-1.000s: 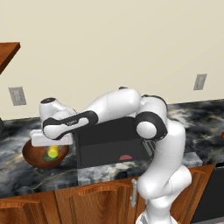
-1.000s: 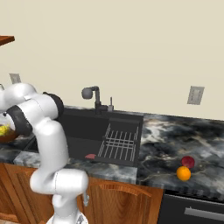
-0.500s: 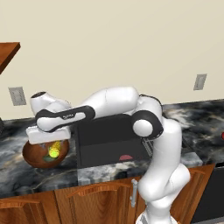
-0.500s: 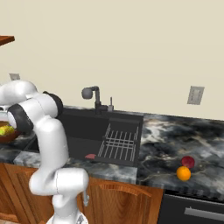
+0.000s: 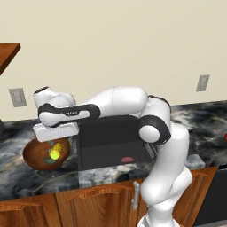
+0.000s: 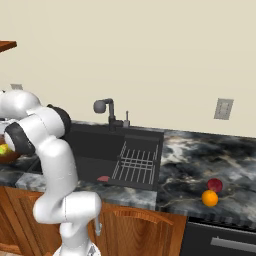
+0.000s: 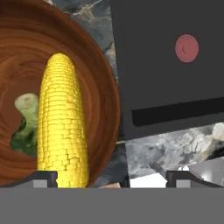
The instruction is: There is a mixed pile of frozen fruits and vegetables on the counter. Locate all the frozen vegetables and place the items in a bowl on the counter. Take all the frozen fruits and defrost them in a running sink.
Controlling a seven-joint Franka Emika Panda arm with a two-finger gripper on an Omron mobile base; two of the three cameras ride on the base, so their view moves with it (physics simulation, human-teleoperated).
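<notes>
The claw [image 7: 111,177] hangs with jaws spread wide and empty just above the bowl [image 7: 103,78], where the corn cob [image 7: 61,122] lies beside a green piece [image 7: 26,118] (partly hidden), the black sink [image 7: 166,57] alongside.

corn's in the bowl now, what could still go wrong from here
1. The open hand sits just above the corn cob; lifting off at an angle might nudge it or the bowl.
2. The red ball and orange ball lie near the counter's front edge, beyond the sink; a clumsy grasp may roll one off.
</notes>
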